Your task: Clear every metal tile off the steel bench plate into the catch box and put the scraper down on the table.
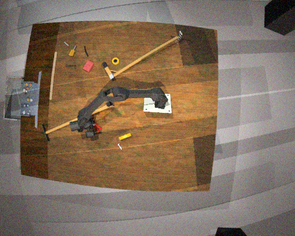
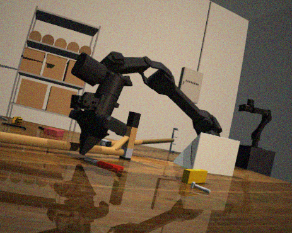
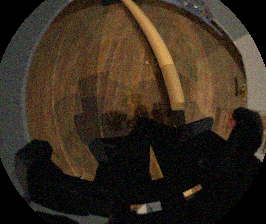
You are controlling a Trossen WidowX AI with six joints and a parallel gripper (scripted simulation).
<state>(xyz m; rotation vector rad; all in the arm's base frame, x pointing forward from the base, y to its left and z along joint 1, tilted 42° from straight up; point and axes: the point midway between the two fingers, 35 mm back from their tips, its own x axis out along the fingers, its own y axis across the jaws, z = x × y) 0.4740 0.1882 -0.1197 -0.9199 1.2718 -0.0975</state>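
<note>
The long scraper (image 1: 61, 125) (image 2: 31, 140) (image 3: 158, 42) lies on the table, its dark head at the left in the top view and its short post upright at the near end. My gripper (image 2: 82, 153) is open and empty, its tips low beside the wooden handle; the arm hides them in the top view. The steel bench plate (image 1: 35, 93) is at the left table edge, with several metal tiles (image 1: 25, 105) and some coloured pieces on it. The catch box (image 1: 13, 106) is just beyond it. No tile can be made out inside the box.
A red-handled tool (image 1: 95, 125) (image 2: 110, 166) lies beside my gripper. A yellow block (image 1: 125, 136) (image 2: 195, 176) and a small bolt (image 1: 120, 147) (image 2: 200, 187) are nearer the base. A hooked long tool (image 1: 146, 56), red block (image 1: 88, 66), tape (image 1: 115, 60) and wooden strip (image 1: 53, 76) lie on the other side.
</note>
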